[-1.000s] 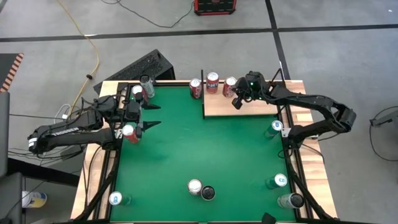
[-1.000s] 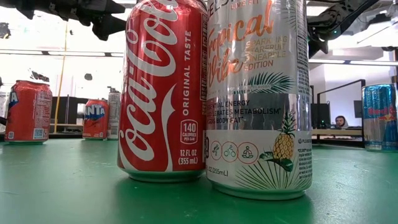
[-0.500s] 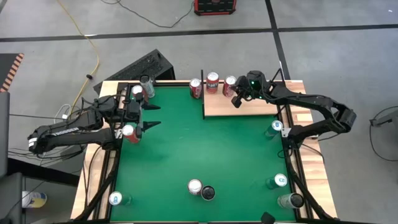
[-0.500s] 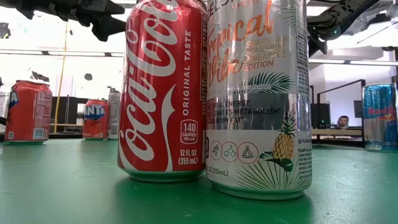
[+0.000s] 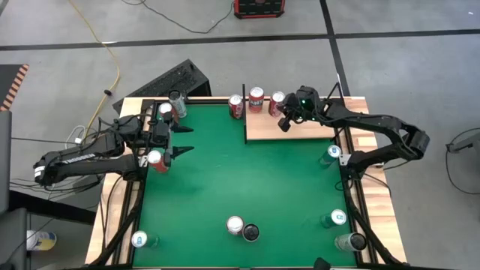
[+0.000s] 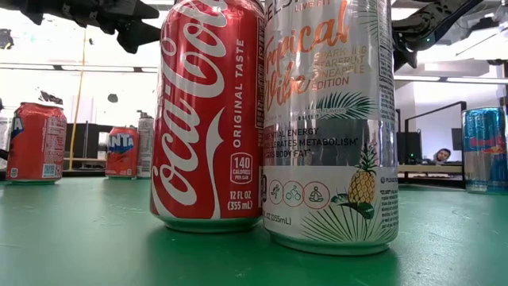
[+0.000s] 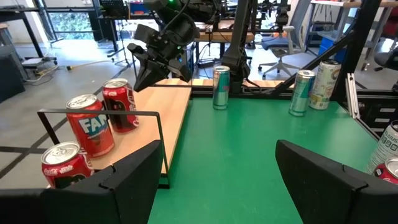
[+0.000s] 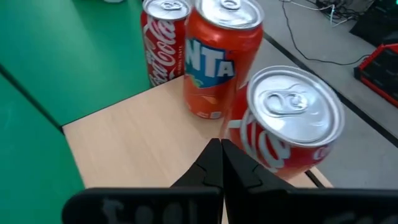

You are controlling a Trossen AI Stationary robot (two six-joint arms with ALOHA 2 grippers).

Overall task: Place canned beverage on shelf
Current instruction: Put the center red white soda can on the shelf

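The shelf (image 5: pixel 292 129), a pale wood board with thin black posts, lies at the table's far right. Three red cans stand at its far left part: a Coca-Cola can (image 8: pixel 165 34) on the green table just left of the shelf, then a Fanta can (image 8: pixel 221 56) and another Coca-Cola can (image 8: pixel 286 124) on the shelf. My right gripper (image 8: pixel 221 155) is shut and slants down over the shelf, its tips just on the near side of the last can; in the left wrist view the right gripper (image 7: pixel 142 78) hangs by that can's top. My left gripper (image 7: pixel 227 186) waits open and level at the table's left edge, holding nothing. My right gripper's shut fingertips (image 8: pixel 217 152) stand close by the side of the red Coca-Cola can (image 8: pixel 239 140), which rests upright on the shelf. Whether they touch it, I cannot tell.
More cans stand about the green table: a red one (image 5: pixel 156 159) by my left gripper, two at the far left corner (image 5: pixel 172 106), a pair near the front middle (image 5: pixel 242 229), several along the right edge (image 5: pixel 333 154), and one at the near left (image 5: pixel 139 240).
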